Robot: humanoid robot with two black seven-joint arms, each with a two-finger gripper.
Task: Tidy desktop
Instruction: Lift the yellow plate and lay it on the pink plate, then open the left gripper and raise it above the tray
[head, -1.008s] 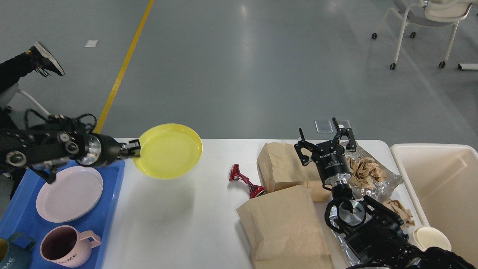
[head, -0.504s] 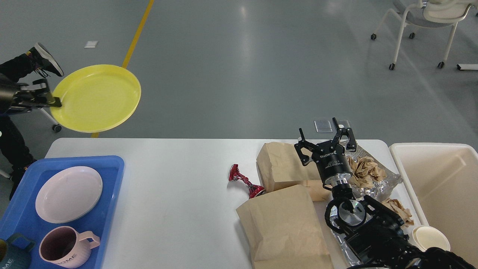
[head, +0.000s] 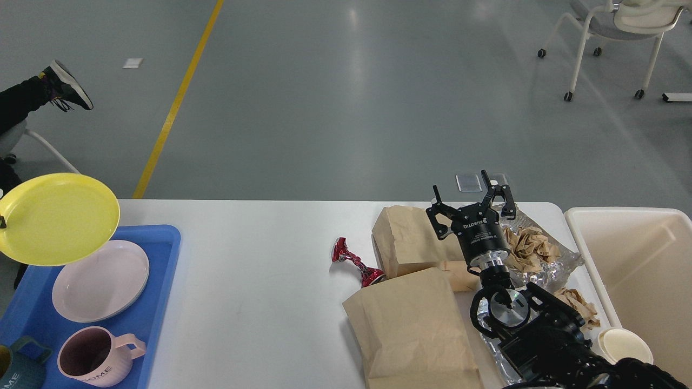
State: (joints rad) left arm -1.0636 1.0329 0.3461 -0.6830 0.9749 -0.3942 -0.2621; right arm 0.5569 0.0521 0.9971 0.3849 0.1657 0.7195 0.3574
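The white desktop (head: 259,302) spans the view. A yellow plate (head: 59,219) hangs tilted above the far corner of the blue tray (head: 165,254), partly over the pink plate (head: 100,281). Only a dark sliver of my left gripper (head: 2,221) shows at the left edge, holding the plate's rim. My right gripper (head: 469,193) stands open and empty above a brown paper bag (head: 405,237). A second paper bag (head: 411,329) lies nearer. A crushed red can (head: 354,262) lies between the bags and the table's middle.
The tray also holds a pink mug (head: 92,356) and a teal mug (head: 16,370). Foil with crumpled brown paper (head: 532,248) lies right of my right gripper. A cream bin (head: 638,270) stands at the right, with a pale cup (head: 624,343) beside it.
The yellow plate moved from over the table, left of its middle, further left and slightly up to hang above the tray. My right arm has not moved.
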